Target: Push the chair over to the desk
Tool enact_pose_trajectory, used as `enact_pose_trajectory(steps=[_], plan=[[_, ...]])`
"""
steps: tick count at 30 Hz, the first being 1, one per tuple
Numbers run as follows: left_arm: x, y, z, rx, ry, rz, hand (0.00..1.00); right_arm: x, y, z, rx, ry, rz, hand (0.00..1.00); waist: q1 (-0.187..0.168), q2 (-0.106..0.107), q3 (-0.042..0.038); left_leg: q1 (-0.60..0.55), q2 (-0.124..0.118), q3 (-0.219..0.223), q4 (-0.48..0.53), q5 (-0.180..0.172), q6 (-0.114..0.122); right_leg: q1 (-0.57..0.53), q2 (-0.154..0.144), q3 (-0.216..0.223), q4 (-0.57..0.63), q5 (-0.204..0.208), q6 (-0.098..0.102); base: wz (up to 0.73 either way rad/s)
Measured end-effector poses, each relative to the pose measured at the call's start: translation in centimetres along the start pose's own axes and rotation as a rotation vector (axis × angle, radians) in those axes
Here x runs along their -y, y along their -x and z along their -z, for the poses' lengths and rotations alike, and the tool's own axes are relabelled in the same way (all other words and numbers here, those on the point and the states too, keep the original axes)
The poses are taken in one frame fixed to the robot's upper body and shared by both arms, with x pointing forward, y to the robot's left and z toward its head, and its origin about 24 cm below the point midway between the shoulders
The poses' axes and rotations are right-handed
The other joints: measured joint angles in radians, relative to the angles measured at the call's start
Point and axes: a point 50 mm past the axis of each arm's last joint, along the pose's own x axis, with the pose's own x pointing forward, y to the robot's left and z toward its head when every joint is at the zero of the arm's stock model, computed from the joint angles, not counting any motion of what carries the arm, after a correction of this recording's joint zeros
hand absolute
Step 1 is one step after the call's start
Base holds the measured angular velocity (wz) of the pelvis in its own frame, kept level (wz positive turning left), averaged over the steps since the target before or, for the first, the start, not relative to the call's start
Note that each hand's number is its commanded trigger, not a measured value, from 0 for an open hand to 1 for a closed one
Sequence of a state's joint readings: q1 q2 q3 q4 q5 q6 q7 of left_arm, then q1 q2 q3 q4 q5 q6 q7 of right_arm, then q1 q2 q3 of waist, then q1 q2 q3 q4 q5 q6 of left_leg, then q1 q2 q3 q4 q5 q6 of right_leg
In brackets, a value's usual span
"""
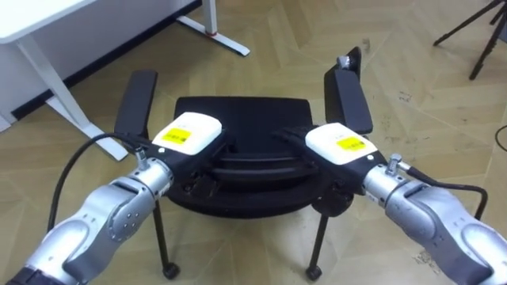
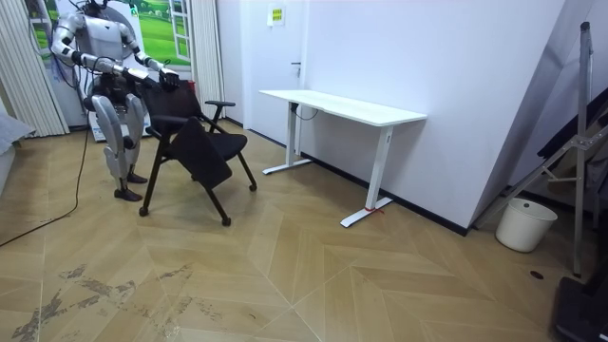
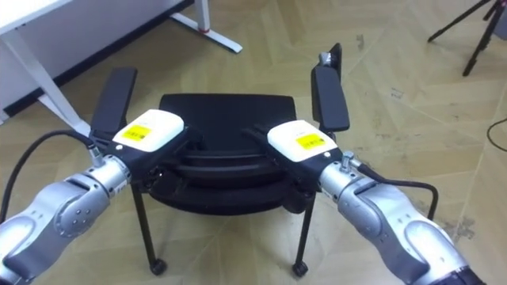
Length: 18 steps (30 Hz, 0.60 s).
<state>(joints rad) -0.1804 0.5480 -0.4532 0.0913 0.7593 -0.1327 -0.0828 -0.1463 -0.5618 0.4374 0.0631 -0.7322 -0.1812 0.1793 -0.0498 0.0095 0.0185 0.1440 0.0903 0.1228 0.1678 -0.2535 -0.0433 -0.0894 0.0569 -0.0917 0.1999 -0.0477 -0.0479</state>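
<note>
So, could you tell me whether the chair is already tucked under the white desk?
No: the room view shows the chair standing on the wooden floor, apart from the white desk.

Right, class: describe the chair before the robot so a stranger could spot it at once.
From the long white desk by the wall, look towards the room view's left. There stands the black chair, with armrests and thin wheeled legs; it alone has the robot's left hand and right hand on its backrest.

No legible text, yellow sticker (image 1: 174, 136) on left hand (image 1: 196, 125), second sticker (image 1: 349, 144) on right hand (image 1: 326, 139), yellow wall sign (image 2: 276, 15), print unreadable.
</note>
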Motion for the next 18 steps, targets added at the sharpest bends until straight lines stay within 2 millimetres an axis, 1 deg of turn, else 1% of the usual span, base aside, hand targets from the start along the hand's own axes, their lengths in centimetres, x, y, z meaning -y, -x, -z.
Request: enact_pose_trajectory(steps=[2,4,5,7,10,18], plan=[[0.1,0.0,-0.1,0.004,0.001,0.003,1.0,0.0,0.0,0.0,-0.002,-0.003,0.0,1.0,0.0,0.001,-0.0004,-0.002,-0.001,-0.003,0.0,0.0,0.0,0.0,-0.002,-0.004,0.0,0.0,0.0,0.1],[0.3,-0.1,-0.4,0.017,0.005,0.008,1.0,0.0,-0.1,0.1,-0.014,-0.015,0.012,1.0,0.003,0.005,-0.0034,-0.003,-0.001,-0.007,0.0,0.0,0.0,0.001,-0.003,-0.008,0.001,0.0,0.0,0.11],[0.5,-0.2,-0.8,0.033,0.009,0.012,1.0,0.0,-0.2,0.3,-0.026,-0.026,0.026,1.0,0.009,0.01,-0.006,-0.003,-0.002,-0.013,0.0,0.0,0.0,0.001,-0.004,-0.011,0.001,0.0,0.0,0.07],[0.6,-0.3,-1.2,0.058,0.012,0.016,1.0,0.1,-0.1,0.6,-0.037,-0.038,0.033,1.0,0.022,0.016,-0.0081,-0.004,-0.002,-0.019,0.0,0.0,0.0,0.002,-0.006,-0.017,0.002,0.0,0.001,0.1],[0.6,-0.3,-1.4,0.074,0.01,0.014,1.0,-0.4,-0.1,0.6,-0.041,-0.055,0.034,1.0,0.027,0.02,-0.0075,-0.01,-0.001,-0.029,0.0,0.0,0.001,0.002,-0.008,-0.024,0.002,0.0,0.001,0.13],[0.5,-0.1,-1.2,0.073,-0.007,0.031,1.0,-0.6,-0.1,0.3,-0.008,-0.049,0.028,1.0,0.029,0.02,-0.0075,-0.012,-0.005,-0.027,0.001,0.002,0.003,0.002,-0.014,-0.029,0.004,-0.002,0.002,0.02]])
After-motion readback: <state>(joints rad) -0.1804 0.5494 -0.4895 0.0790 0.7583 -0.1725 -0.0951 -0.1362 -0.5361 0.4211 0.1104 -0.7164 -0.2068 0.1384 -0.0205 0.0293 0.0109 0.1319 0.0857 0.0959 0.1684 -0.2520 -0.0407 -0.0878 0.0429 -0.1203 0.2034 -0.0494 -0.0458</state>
